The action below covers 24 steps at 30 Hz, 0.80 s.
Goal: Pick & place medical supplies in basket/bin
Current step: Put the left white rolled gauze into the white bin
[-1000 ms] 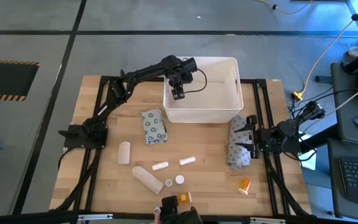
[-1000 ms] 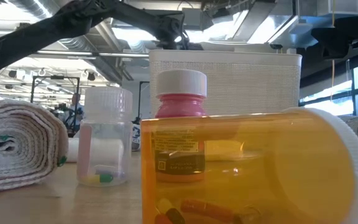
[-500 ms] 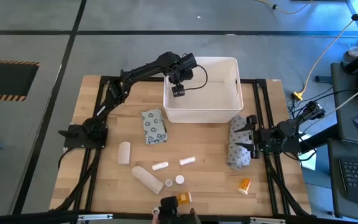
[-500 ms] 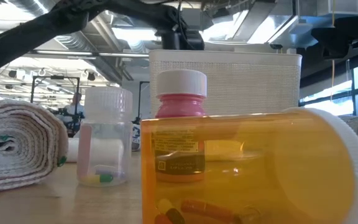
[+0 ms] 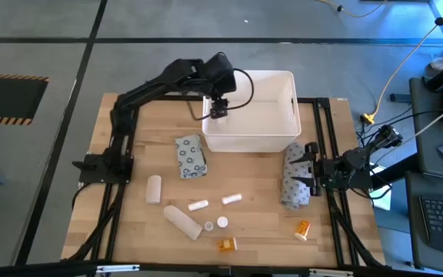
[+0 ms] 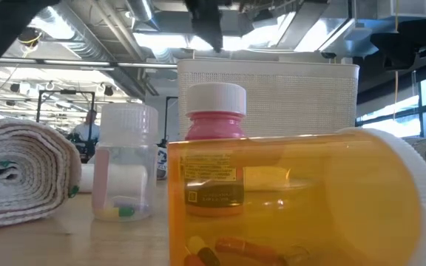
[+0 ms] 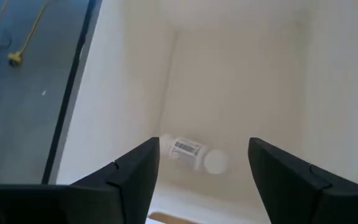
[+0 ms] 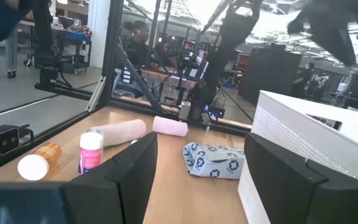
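The white bin [image 5: 261, 137] stands at the table's far middle. My left gripper [image 5: 219, 108] hangs open above the bin's left part, pointing down into it, with nothing between its fingers [image 7: 135, 177]. A small white bottle [image 7: 193, 154] lies on its side on the bin's floor. On the table lie a grey packet [image 5: 191, 156], two white rolls [image 5: 154, 188] [image 5: 183, 221], two little white bottles [image 5: 198, 205] [image 5: 231, 199] and two orange bottles [image 5: 227, 245] [image 5: 304, 229]. My right gripper [image 5: 308, 168] waits open at the table's right side.
A second grey printed bundle [image 5: 294, 185] lies beside the right gripper. Two white caps [image 5: 208, 226] [image 5: 222, 222] sit near the front rolls. In the low view an orange bottle [image 6: 294, 199] lies close up, and a pink bottle [image 6: 214, 148] and a clear bottle [image 6: 126, 171] stand before the bin [image 6: 287, 96].
My left gripper has risen straight up out of the bin, and the arm has lifted high with it. It has stayed over the bin's left part. The small white bottle stays on the bin's floor.
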Motion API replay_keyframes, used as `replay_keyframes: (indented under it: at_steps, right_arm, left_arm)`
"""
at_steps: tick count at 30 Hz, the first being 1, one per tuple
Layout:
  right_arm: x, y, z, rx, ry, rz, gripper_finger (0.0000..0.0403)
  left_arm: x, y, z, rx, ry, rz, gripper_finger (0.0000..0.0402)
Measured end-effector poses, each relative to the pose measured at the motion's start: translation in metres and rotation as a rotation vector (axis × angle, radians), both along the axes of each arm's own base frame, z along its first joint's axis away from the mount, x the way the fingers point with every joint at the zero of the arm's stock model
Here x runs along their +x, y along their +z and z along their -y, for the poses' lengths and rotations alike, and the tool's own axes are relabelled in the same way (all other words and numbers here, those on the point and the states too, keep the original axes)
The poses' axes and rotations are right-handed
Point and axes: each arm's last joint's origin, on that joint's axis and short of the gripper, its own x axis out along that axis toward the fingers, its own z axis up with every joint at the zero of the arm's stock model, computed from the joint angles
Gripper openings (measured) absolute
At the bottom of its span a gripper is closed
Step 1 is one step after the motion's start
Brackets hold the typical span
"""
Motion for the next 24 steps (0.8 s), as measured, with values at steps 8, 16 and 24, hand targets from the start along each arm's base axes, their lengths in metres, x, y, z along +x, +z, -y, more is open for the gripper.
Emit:
replay_keyframes:
  at_steps: [8,16,24]
  right_arm:
    - [0.000,-0.001,0.000,0.014,0.003,-0.015,0.0243]
    - [0.000,-0.004,0.000,0.077,0.010,-0.046,0.0243]
    - [0.001,-0.004,0.000,0.223,0.026,-0.057,0.0243]
  left_arm:
    - [-0.022,0.028,0.061,-0.157,-0.152,0.096,0.0227]
    - [-0.034,0.007,0.133,-0.142,-0.125,-0.076,0.0215]
    - [-0.053,-0.023,0.212,-0.131,-0.103,-0.105,0.0203]
